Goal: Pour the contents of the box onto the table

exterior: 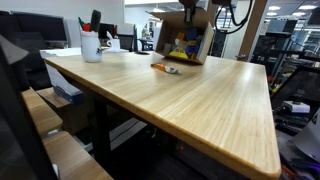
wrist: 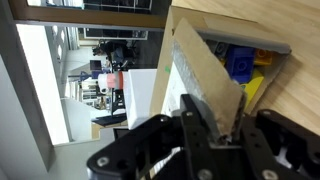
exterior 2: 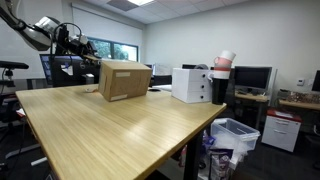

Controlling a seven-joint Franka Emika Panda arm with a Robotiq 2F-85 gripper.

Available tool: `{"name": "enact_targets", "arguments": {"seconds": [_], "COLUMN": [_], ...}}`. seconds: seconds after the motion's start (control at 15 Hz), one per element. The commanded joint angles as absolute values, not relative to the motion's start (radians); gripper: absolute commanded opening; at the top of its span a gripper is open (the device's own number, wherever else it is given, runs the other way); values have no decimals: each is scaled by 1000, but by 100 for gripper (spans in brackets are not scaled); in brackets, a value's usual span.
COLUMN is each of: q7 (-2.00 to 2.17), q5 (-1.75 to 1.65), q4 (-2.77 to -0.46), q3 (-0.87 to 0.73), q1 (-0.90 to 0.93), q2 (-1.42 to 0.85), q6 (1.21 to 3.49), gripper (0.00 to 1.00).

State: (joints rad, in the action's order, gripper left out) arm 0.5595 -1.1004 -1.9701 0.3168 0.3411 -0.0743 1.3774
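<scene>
The brown cardboard box [exterior: 185, 38] lies tipped on its side at the far end of the bamboo table [exterior: 200, 100], its opening facing the camera. It also shows in an exterior view [exterior 2: 125, 80]. Colourful contents [exterior: 182, 47] in yellow and blue sit inside it, and one small packet lies on the table in front. In the wrist view my gripper [wrist: 222, 132] is shut on a cardboard wall of the box [wrist: 205, 75], with blue and yellow pieces [wrist: 242, 66] visible inside. My gripper [exterior: 197, 10] is at the box's top edge.
A white mug of pens [exterior: 91, 46] stands at the table's back left corner. A white box [exterior 2: 190, 84] stands beyond the cardboard box. Wooden benches [exterior: 45, 115] line one long table edge. A bin [exterior 2: 236, 136] stands on the floor past a table corner.
</scene>
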Motion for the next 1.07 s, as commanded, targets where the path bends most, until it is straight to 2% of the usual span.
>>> {"name": "enact_targets", "arguments": {"seconds": [0.0,1.0], "q7": [533,566], "q5": [-1040,-807], "q4": [-1949,-1868], "q3": [321,290], "q1": [342,332], "q2": [-104,-118], "q6": [1369,1400], "gripper": [2,2]}}
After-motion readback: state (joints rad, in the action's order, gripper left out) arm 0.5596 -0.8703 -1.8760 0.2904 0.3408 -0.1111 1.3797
